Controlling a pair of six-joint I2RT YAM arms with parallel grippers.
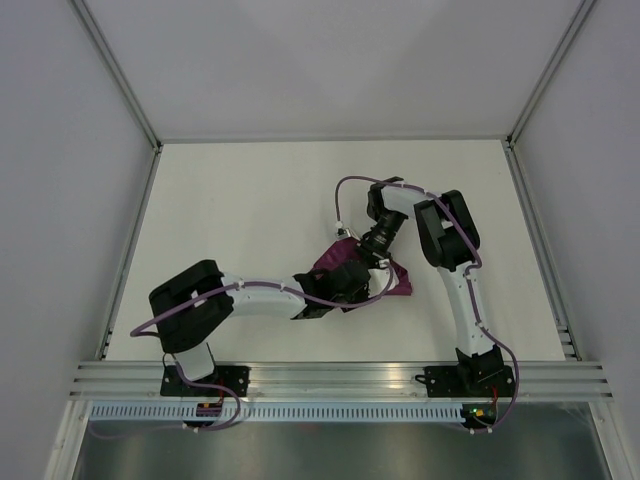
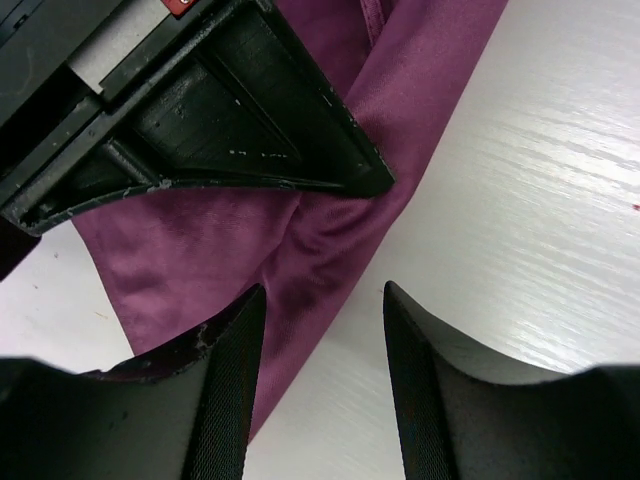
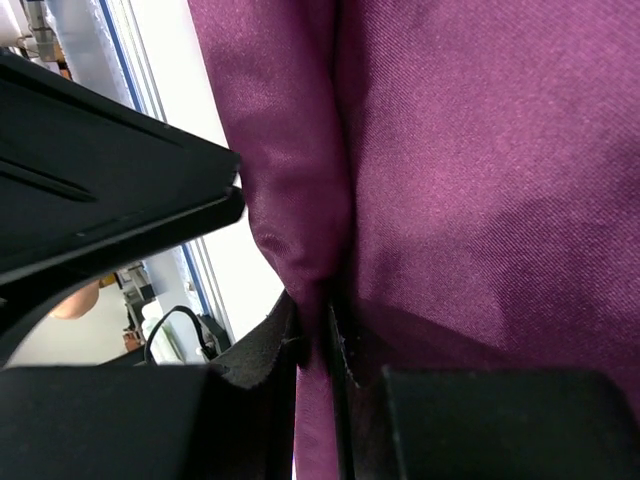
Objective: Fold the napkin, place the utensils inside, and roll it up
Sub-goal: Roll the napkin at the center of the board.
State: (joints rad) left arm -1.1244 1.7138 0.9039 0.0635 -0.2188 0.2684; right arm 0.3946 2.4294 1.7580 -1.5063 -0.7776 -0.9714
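Left wrist view has the left end effector (image 2: 322, 300) spread, nothing between its fingers, poised over a bunched fold of the napkin (image 2: 190, 240) whose long axis runs diagonally away, up and rightward, across the white tabletop (image 2: 540, 200). Just beyond, the right end effector (image 3: 325, 335) is pinching a ridge of the cloth. From above, both arms meet at the crumpled napkin mid-tabletop. No utensils or containers show

Bunched napkin (image 1: 400, 284), left gripper (image 1: 358, 287), right gripper (image 1: 381, 260) apparently touching
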